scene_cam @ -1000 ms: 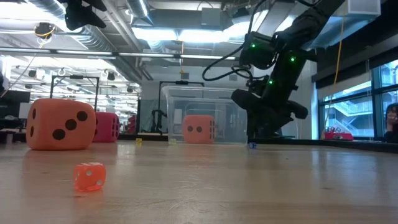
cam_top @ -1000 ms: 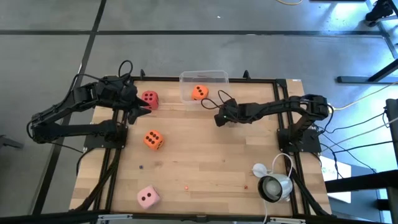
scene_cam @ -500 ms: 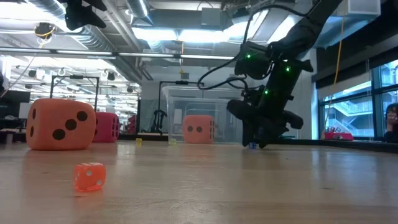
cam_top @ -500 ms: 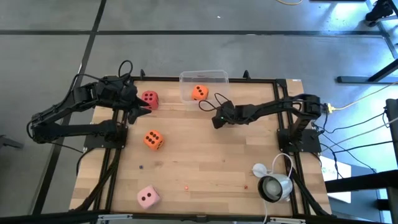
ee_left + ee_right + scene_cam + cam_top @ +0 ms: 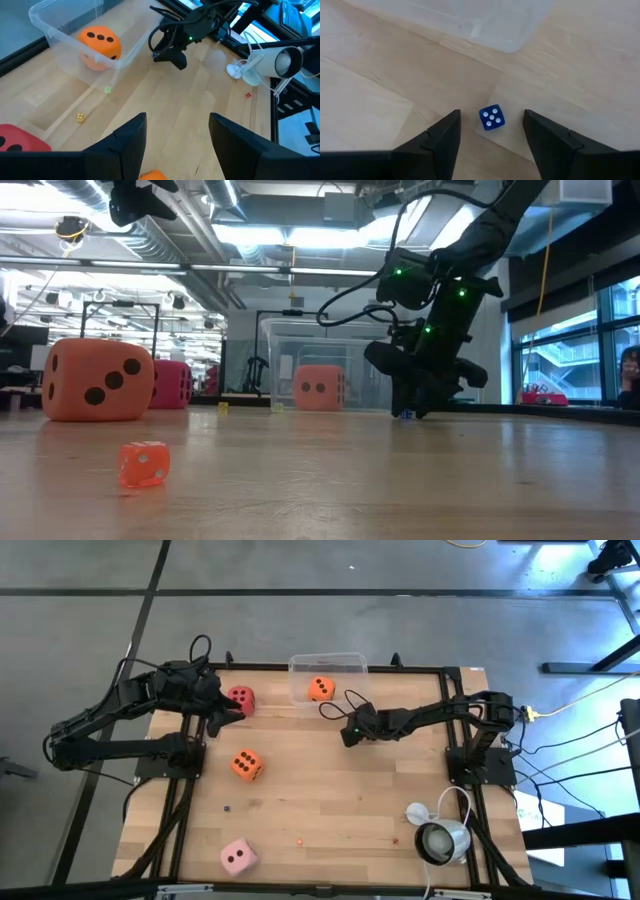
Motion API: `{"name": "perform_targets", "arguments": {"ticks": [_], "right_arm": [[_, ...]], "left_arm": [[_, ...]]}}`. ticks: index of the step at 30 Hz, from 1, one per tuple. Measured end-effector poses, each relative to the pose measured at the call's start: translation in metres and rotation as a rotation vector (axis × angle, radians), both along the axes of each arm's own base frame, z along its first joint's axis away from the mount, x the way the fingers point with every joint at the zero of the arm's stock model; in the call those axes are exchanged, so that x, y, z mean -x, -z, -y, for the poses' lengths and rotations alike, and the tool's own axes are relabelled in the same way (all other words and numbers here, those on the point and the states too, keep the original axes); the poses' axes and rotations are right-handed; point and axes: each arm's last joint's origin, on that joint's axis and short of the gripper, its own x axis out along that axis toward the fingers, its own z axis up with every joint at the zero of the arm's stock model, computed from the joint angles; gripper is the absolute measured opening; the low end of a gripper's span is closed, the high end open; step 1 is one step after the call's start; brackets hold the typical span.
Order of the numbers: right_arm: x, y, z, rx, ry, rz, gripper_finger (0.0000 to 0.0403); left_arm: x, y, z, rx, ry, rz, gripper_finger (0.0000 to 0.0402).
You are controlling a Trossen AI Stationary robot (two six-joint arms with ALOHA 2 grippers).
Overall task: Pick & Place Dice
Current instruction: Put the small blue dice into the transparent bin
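Right hand (image 5: 490, 131): lowered near the desk's far middle, fingers parted and straddling a small blue die (image 5: 492, 118); nothing gripped yet, the die lies free on the wood between them, so the spread looks set for a pinch.
Blue die: five white pips up, just short of the clear bin's near wall; its tiny size explains the low, steep reach of the right arm.
Bin (image 5: 328, 664): clear plastic, at the desk's far edge; it holds one orange die (image 5: 320, 689), which marks it as the likely drop place.
Left hand (image 5: 170, 145): fingers apart, empty, hovering at the far left of the desk beside the red die (image 5: 240, 698); it looks across at the bin and seems to wait.
Second orange die (image 5: 246, 764): on open wood, left of centre, well apart from both hands.
Pink die (image 5: 238, 857): near the front edge, left side, untouched.
Small dice: a yellow one (image 5: 80, 117) and a green one (image 5: 107, 90) lie near the bin; a small orange one (image 5: 144, 464) sits toward the front.
Desk (image 5: 340, 810): pale wood.
Lamp (image 5: 438, 836): white, lying at the right front corner, clear of the work.
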Motion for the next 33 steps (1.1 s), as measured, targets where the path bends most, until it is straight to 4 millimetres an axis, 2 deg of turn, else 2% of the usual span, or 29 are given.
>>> {"name": "perform_targets", "arguments": {"ticks": [15, 27, 33], "right_arm": [[-0.003, 0.000, 0.000, -0.030, 0.018, 0.047, 0.0069], [-0.004, 0.000, -0.003, -0.132, 0.012, 0.075, 0.0058], [-0.006, -0.001, -0.017, -0.204, -0.035, 0.085, 0.0057]], "left_arm": [[0.000, 0.000, 0.000, 0.013, -0.008, 0.003, 0.0210], [0.000, 0.000, 0.000, 0.014, -0.008, 0.002, 0.0210], [0.000, 0.000, 0.000, 0.007, -0.004, 0.000, 0.0210]]}}
